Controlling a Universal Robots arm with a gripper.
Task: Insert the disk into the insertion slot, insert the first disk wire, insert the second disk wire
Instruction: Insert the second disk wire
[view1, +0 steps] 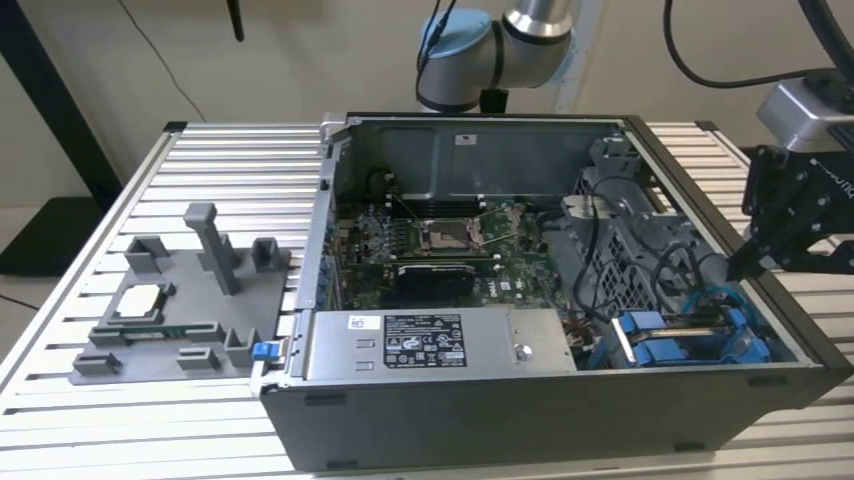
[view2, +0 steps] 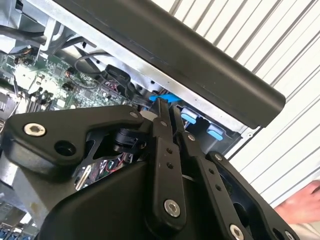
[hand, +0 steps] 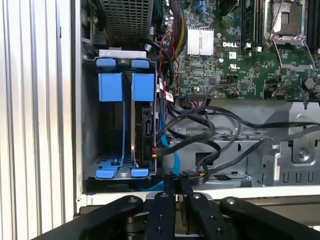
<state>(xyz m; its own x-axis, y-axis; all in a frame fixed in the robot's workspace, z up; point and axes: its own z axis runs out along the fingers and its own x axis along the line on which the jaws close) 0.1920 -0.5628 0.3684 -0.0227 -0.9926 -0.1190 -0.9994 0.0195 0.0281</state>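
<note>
Grey metal drive cage (hand: 89, 130) with blue bits, sitting in a corner of the open computer case (view1: 534, 420). 2 bays side by side in it. Disk (hand: 145, 125) already standing inside the insertion slot (hand: 136, 125), the bay nearer the green board (hand: 225, 65). Black claw (hand: 175, 184) hanging at the case edge just beside the cage, clenched tight, holding nothing. Black wires (hand: 200, 130) looping near the disk. Person's hand (view2: 305, 200) over the ribbed table (view1: 200, 150) outside the case.
</note>
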